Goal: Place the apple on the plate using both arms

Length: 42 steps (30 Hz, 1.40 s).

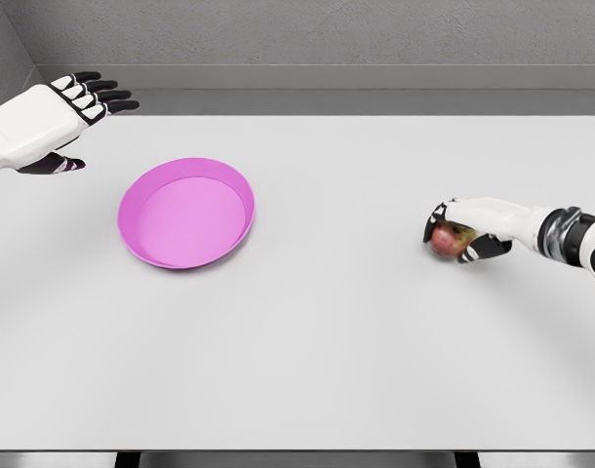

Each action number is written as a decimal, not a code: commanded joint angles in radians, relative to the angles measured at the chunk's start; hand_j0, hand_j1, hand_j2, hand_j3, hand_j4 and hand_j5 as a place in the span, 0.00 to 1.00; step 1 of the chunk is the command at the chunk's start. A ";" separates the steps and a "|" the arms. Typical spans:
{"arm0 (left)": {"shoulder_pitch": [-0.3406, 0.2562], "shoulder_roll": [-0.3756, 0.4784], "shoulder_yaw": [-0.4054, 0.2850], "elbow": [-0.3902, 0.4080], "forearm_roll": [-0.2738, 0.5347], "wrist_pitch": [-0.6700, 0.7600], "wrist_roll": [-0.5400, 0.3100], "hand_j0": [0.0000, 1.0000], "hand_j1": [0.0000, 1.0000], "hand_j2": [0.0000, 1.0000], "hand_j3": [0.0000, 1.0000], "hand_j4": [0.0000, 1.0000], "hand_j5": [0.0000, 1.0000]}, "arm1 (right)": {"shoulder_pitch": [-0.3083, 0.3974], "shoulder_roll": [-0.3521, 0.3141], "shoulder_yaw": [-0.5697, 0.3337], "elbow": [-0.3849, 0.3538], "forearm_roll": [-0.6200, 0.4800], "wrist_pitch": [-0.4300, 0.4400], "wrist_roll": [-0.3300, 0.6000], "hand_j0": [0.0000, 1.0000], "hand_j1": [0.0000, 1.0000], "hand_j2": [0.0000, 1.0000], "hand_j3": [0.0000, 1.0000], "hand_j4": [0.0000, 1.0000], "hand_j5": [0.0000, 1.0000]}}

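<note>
A reddish apple (448,240) lies on the white table at the right, and my right hand (470,232) is curled around it from the right side. An empty pink plate (132,209) sits left of the table's middle, well apart from the apple. My left hand (75,115) hovers above the table's far left corner, beyond and left of the plate, with its fingers spread and nothing in them.
The white table (327,341) fills most of the view, with its front edge at the bottom. A grey wall and floor strip run behind the far edge.
</note>
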 commanded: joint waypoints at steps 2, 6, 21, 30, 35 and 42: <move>0.000 0.001 0.001 0.000 0.008 0.000 0.001 1.00 1.00 1.00 1.00 1.00 1.00 | -0.002 0.001 -0.001 -0.004 -0.002 -0.002 -0.001 0.50 0.50 0.50 0.50 0.50 0.50; -0.003 0.001 0.002 0.001 0.008 0.000 0.002 1.00 1.00 1.00 1.00 1.00 1.00 | -0.014 0.001 -0.001 -0.036 -0.002 -0.010 -0.001 0.50 0.50 0.50 0.50 0.50 0.50; -0.003 0.001 0.002 0.001 0.008 0.000 0.002 1.00 1.00 1.00 1.00 1.00 1.00 | -0.048 0.093 0.010 -0.044 -0.003 -0.111 0.001 0.50 0.50 0.50 0.50 0.50 0.50; -0.003 0.001 0.002 0.001 0.008 0.000 0.002 1.00 1.00 1.00 1.00 1.00 1.00 | -0.077 0.129 0.040 -0.044 -0.003 -0.151 0.001 0.50 0.50 0.50 0.50 0.50 0.50; -0.005 0.001 0.002 0.001 0.008 0.000 0.002 1.00 1.00 1.00 1.00 1.00 1.00 | -0.100 0.161 0.071 -0.044 -0.003 -0.150 0.001 0.50 0.50 0.50 0.50 0.50 0.50; -0.003 0.001 0.002 0.001 0.008 0.000 0.002 1.00 1.00 1.00 1.00 1.00 1.00 | -0.117 0.188 0.099 -0.044 -0.003 -0.150 0.001 0.50 0.50 0.50 0.50 0.50 0.50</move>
